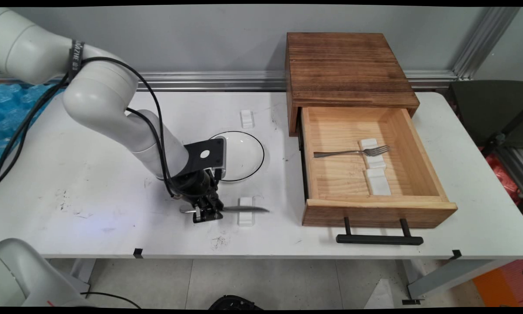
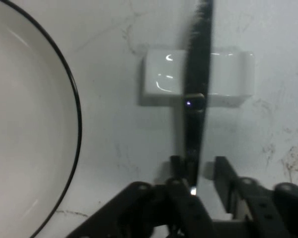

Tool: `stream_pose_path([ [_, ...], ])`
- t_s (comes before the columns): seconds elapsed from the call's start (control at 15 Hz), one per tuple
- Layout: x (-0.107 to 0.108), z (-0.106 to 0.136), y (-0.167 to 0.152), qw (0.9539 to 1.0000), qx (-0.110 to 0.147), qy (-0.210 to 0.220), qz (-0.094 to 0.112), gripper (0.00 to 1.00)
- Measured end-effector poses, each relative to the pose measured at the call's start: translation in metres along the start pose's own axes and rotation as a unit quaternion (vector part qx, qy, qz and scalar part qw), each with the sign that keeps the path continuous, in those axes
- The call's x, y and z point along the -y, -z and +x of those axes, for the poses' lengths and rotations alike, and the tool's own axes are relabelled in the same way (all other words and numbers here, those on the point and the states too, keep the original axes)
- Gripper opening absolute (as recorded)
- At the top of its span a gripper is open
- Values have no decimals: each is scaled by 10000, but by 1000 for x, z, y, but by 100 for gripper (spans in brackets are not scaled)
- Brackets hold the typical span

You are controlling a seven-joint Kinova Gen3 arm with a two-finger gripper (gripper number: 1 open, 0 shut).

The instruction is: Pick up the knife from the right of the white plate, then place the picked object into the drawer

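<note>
Jaws parted around a slim, shiny knife [image 2: 197, 94] lying across its white rest [image 2: 164, 82].

White plate [image 1: 244, 152] black-rimmed; brown wooden drawer [image 1: 353, 174]

The main view looks down across the table [image 1: 91, 174] from its near side; the close hand view shares the plate [image 1: 244, 157], lower-centre knife [image 1: 244, 209].

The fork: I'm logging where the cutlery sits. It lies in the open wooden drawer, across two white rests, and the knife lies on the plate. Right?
Not quite. The knife lies across a white rest on the table, beside the plate, as the main view shows. The fork is in the drawer, but across only one rest.
</note>
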Motion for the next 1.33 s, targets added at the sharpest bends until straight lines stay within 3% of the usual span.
stream_pose_path([
  [0.8,2,2,4,10000,-4,-13,-41,0],
  [1.0,1,8,19,10000,74,-30,-46,0],
  [1.33,-15,35,75,9995,316,-34,77,0],
])
